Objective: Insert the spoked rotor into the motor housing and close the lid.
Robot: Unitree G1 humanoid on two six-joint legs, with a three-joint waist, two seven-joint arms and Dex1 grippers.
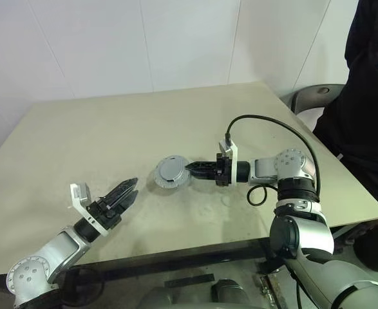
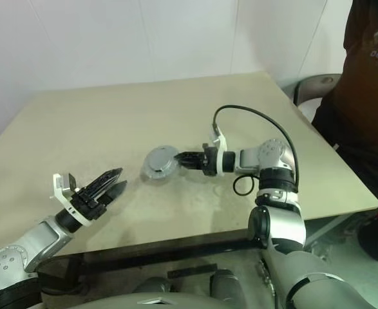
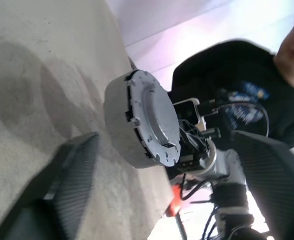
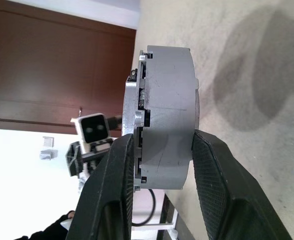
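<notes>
The motor housing [image 1: 170, 172] is a round grey drum near the table's middle, with the flat grey lid [image 3: 154, 117] sitting on the face turned up. My right gripper [image 1: 190, 168] reaches in level from the right and is shut on the drum's two flat faces, seen edge-on as the housing [image 4: 169, 110] between the fingers [image 4: 111, 185]. The spoked rotor is hidden. My left gripper [image 1: 127, 191] is open and holds nothing, near the front left of the table, a hand's width from the housing and pointing toward it.
A person in a black shirt [image 1: 369, 96] stands by a grey chair [image 1: 314, 96] past the table's right edge. A black cable [image 1: 272, 125] loops over my right wrist. The beige table [image 1: 111, 129] extends to the wall behind.
</notes>
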